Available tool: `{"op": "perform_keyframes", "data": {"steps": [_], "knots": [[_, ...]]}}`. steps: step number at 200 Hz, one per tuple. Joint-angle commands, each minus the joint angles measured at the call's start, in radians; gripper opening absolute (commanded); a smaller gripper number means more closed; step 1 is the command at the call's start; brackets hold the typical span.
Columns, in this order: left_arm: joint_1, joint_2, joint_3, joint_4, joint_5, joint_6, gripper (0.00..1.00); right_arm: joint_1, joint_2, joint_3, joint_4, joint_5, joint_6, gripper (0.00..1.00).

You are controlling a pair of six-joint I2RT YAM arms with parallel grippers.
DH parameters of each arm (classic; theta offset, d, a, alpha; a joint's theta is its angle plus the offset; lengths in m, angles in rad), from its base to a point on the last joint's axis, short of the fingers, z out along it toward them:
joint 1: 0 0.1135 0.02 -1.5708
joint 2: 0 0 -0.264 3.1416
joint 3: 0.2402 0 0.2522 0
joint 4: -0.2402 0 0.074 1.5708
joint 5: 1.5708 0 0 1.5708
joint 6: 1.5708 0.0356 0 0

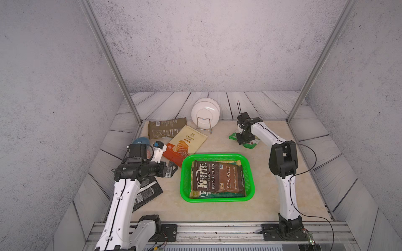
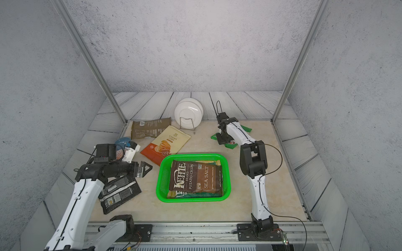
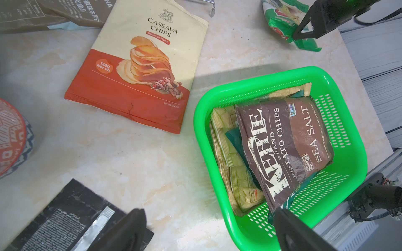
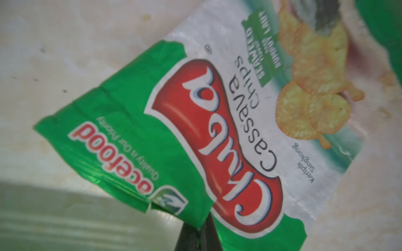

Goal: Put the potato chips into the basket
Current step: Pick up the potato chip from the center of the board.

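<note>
The green basket [image 1: 217,155] [image 3: 261,75] sits mid-table, holding a brown bag of potato chips [image 1: 219,178] [image 3: 289,147] on top of other bags. At the back right, my right gripper [image 1: 244,139] [image 4: 202,226] is shut on the edge of a green-and-white chips bag [image 1: 252,144] [image 4: 217,121], low over the table. My left gripper [image 1: 171,169] [image 3: 210,213] hovers open and empty just left of the basket. On the table to the left lie a cream-and-orange bag [image 1: 187,143], an olive-brown bag [image 1: 165,128] and a black bag [image 1: 148,191].
White plates [image 1: 205,114] stand in a wire rack at the back middle. A blue bowl [image 1: 140,141] and a red-patterned bowl [image 3: 10,134] sit at the left by my left arm. A metal rail runs along the table's front edge.
</note>
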Motion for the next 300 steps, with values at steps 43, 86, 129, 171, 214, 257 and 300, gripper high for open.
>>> {"op": "perform_keyframes", "data": {"steps": [43, 86, 129, 171, 214, 257, 300], "knots": [[0.007, -0.008, -0.004, 0.006, 0.002, 0.000, 0.99, -0.003, -0.218, -0.028, -0.009, -0.054, 0.046, 0.00], [0.007, -0.012, -0.004, 0.006, 0.003, 0.000, 0.98, -0.002, -0.312, -0.061, -0.008, -0.055, 0.039, 0.00], [0.008, -0.011, -0.004, 0.006, 0.003, 0.000, 0.98, -0.002, -0.434, -0.140, 0.024, -0.088, 0.013, 0.00], [0.007, -0.007, -0.006, 0.006, 0.007, -0.001, 0.98, -0.001, -0.559, -0.222, 0.036, -0.160, 0.007, 0.00], [0.008, -0.014, -0.006, 0.005, 0.026, 0.007, 0.99, 0.003, -0.724, -0.361, 0.098, -0.328, 0.004, 0.00], [0.006, -0.081, -0.009, -0.001, 0.128, 0.080, 0.98, 0.038, -0.872, -0.450, 0.088, -0.499, 0.000, 0.00], [0.006, -0.118, 0.017, 0.024, 0.145, 0.227, 0.98, 0.116, -0.950, -0.518, 0.061, -0.639, -0.003, 0.00]]}}
